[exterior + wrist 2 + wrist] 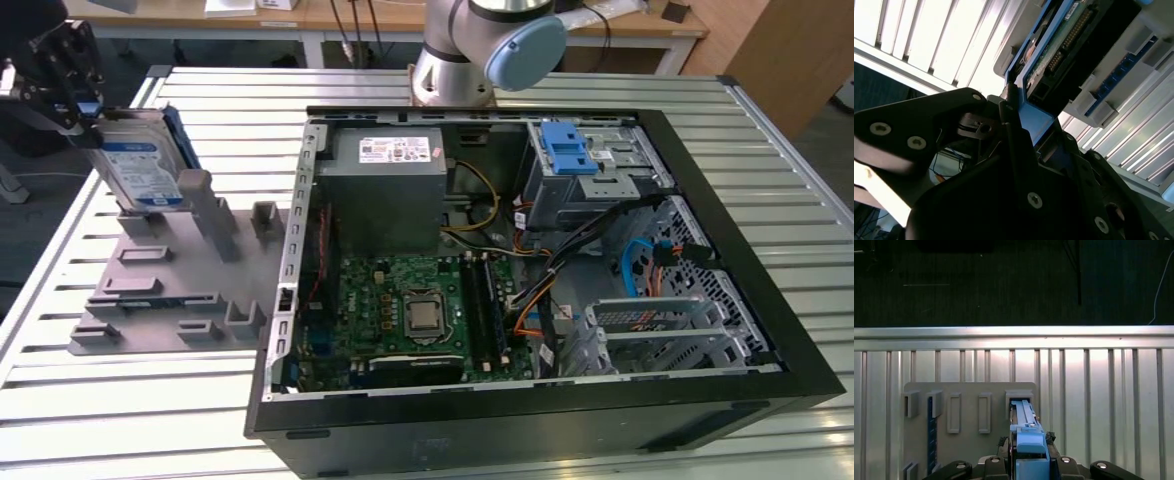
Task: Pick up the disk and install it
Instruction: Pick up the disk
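A black computer case (534, 410) is being shown lying open on a slatted metal table (120, 420), on the exterior view's right. Inside it, a green motherboard (400, 310) is being bordered by a grey power supply (387, 180) at the far wall. A silver drive cage (594, 170) with a blue latch (571, 150) is being seated beside that. Orange and blue cables (627, 262) are being routed across the interior. A grey slotted fixture plate (174, 300) is being supported by the table just beside the case, on the exterior view's left. A wooden desk (187, 22) is being glimpsed behind.
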